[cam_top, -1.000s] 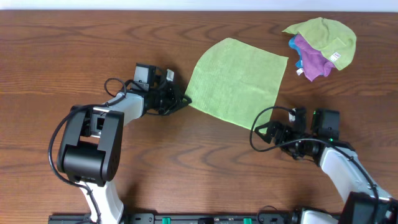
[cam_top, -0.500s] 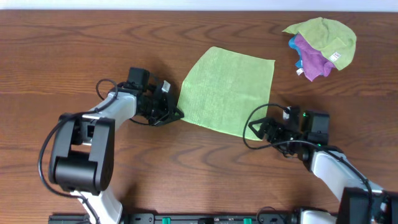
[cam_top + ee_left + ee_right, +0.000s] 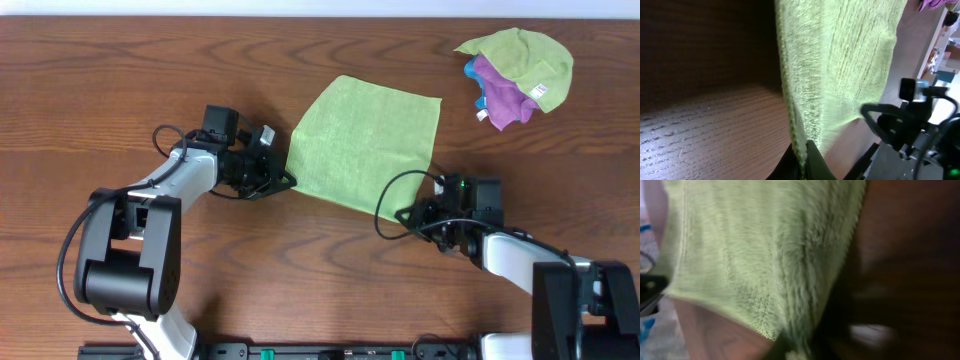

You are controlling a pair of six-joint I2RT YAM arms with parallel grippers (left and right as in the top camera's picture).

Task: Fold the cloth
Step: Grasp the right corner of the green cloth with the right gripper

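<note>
Left gripper (image 3: 283, 181) is clamped on one corner of the flat green cloth (image 3: 365, 140). Right gripper (image 3: 404, 214) pinches the adjacent corner

The cloth (image 3: 365, 140) is plain lime green, no print. The table (image 3: 100, 80) is dark reddish-brown wood with streaky grain. The pile (image 3: 522, 55) in the corner is lime green over purple and a bit of blue. The left arm (image 3: 190, 172) and right arm (image 3: 515, 260) are black with whitish-grey shells.
</note>
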